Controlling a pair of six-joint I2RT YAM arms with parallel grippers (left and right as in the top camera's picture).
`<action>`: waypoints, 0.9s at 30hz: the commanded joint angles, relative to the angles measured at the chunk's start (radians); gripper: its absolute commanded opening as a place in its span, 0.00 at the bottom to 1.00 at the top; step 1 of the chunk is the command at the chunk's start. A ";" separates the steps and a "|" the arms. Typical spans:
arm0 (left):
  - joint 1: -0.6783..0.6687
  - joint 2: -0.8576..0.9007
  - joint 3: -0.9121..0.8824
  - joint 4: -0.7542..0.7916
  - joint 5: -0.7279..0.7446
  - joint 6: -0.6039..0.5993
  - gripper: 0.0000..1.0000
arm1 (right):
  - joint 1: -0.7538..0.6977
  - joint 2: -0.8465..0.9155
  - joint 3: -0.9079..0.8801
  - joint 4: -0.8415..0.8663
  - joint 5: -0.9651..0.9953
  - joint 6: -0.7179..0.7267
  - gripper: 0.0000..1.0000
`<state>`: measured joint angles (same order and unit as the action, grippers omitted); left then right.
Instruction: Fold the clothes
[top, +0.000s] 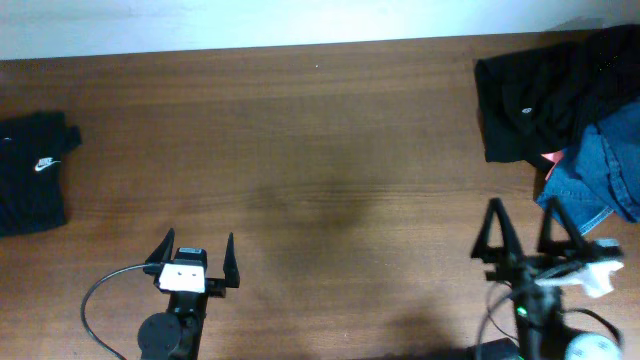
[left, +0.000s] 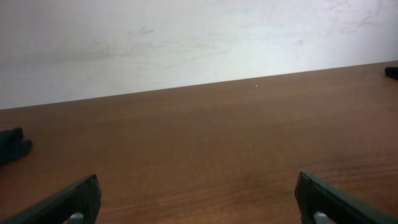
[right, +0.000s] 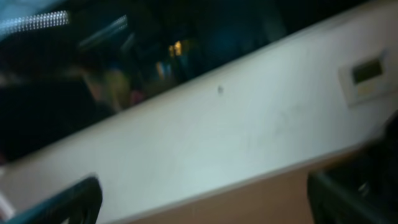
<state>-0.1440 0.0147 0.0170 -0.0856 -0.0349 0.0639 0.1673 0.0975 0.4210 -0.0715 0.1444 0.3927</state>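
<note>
T-shirt: on the table, at its left edge.
Heap of clothes: far right corner of the table.
Jeans: on the heap's near side, touching it.
Left gripper: near edge, left of centre, well apart from the T-shirt.
Right gripper: near edge, just before the jeans.

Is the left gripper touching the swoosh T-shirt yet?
Apart. The overhead view shows the open left gripper with bare table between it and the black T-shirt at the left edge.
</note>
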 joint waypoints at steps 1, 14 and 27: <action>0.002 -0.010 -0.008 0.005 -0.013 0.019 0.99 | 0.007 -0.037 -0.156 0.134 0.026 0.009 0.99; 0.002 -0.010 -0.008 0.005 -0.013 0.019 0.99 | -0.050 -0.092 -0.394 0.252 0.030 0.005 0.99; 0.002 -0.010 -0.008 0.005 -0.013 0.019 0.99 | -0.063 -0.094 -0.415 0.043 0.032 -0.115 0.99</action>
<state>-0.1440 0.0147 0.0166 -0.0856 -0.0349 0.0639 0.1116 0.0139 0.0128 -0.0063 0.1608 0.3412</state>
